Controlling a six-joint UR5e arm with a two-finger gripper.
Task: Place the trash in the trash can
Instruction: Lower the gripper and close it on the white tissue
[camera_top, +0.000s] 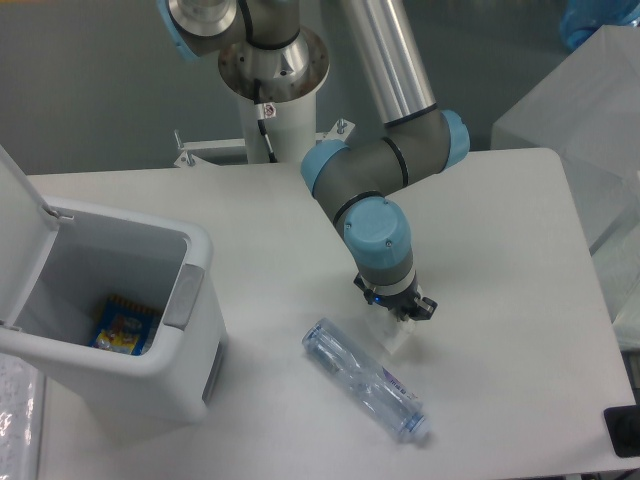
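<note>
Plastic wrapper (392, 334) under lowered gripper (392, 318)

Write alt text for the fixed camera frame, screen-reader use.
A robot arm's gripper is lowered onto a small crumpled wrapper on a white table, right beside a clear bottle lying on its side. At left, a white trash can stands with its lid open and a colourful packet inside.

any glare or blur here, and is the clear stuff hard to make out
Fixed camera: soft even light, faint shadows, no strong glare; mild softness overall. The clear plastic bottle reads fairly well against the white table, but the small crumpled whitish wrapper nearly blends in beneath the two-finger gripper, whose fingertips cannot be resolved.
</note>
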